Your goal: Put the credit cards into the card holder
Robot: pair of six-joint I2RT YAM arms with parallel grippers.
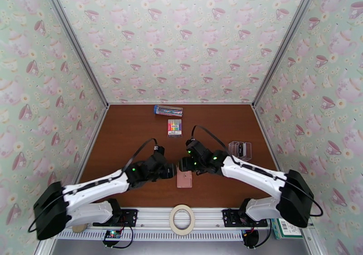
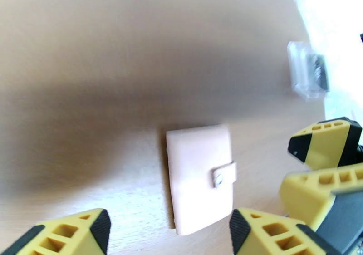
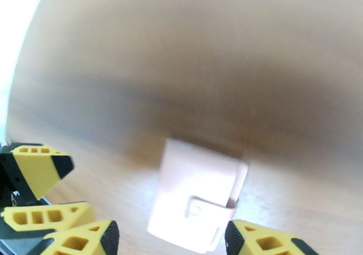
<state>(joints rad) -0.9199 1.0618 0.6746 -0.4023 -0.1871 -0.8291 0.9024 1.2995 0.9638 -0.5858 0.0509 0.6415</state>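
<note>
The card holder (image 1: 184,179) lies snapped closed by the middle of the near edge of the surface (image 1: 131,138), long axis running near to far. Your left gripper (image 2: 169,228) and right gripper (image 3: 171,237) both stand wide and empty, flanking its far end; neither is clearly nearer.
</note>
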